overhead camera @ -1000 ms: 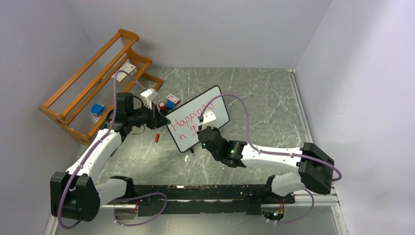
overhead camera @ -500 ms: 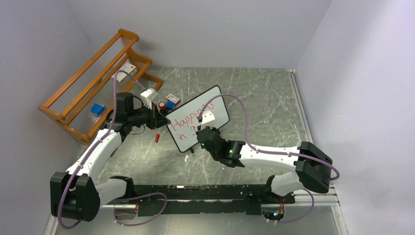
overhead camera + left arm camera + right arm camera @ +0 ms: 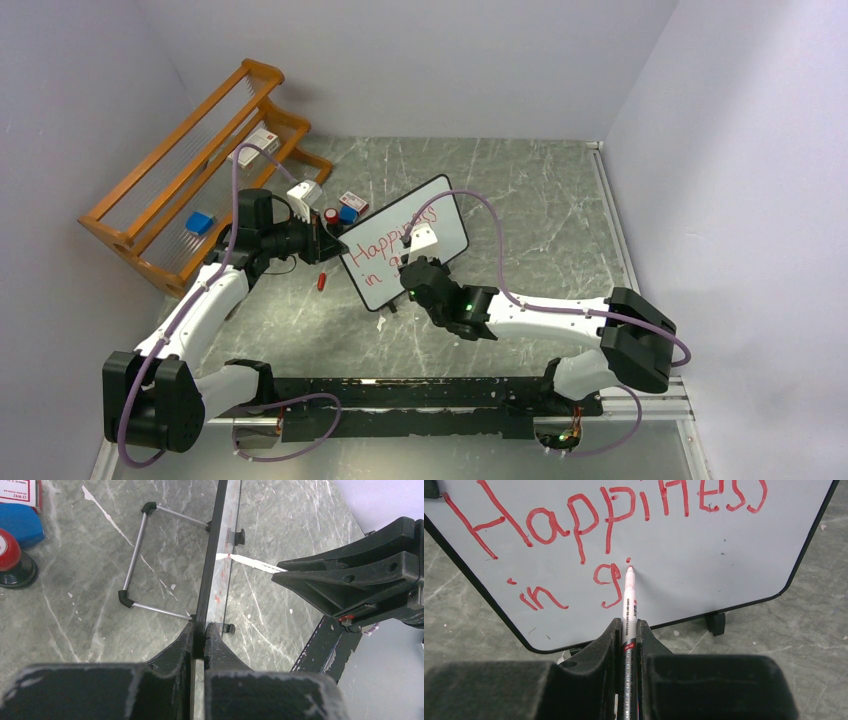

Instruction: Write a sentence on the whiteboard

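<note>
1. Just ahead of the right fingers (image 3: 618,630), the tip of the red marker (image 3: 628,595) touches the whiteboard (image 3: 704,555), directly under a small red dot and just right of the "g".
2. Over the last second the right arm has crept a little forward, toward the board, and its elbow has come slightly inward. The left arm has not moved.
3. The sentence (image 3: 574,520) reads "Happiness" above and "in g" below, so I judge that the "i" of the last word is only beginning and most of that word is still missing.
4. The right fingers are narrow and pinch the marker barrel between them.
5. The left fingers (image 3: 189,640) are fully closed on the left black edge of the board and keep it standing on its wire stand, with the written face on the far side of them.
6. The counter (image 3: 540,200) is grey marbled stone with white veins, and it looks smooth and hard.
7. Plain pale walls stand close on three sides. Behind the left fingers there is a wooden rack (image 3: 190,190), and a small red cap (image 3: 321,281) lies beside them.
</note>
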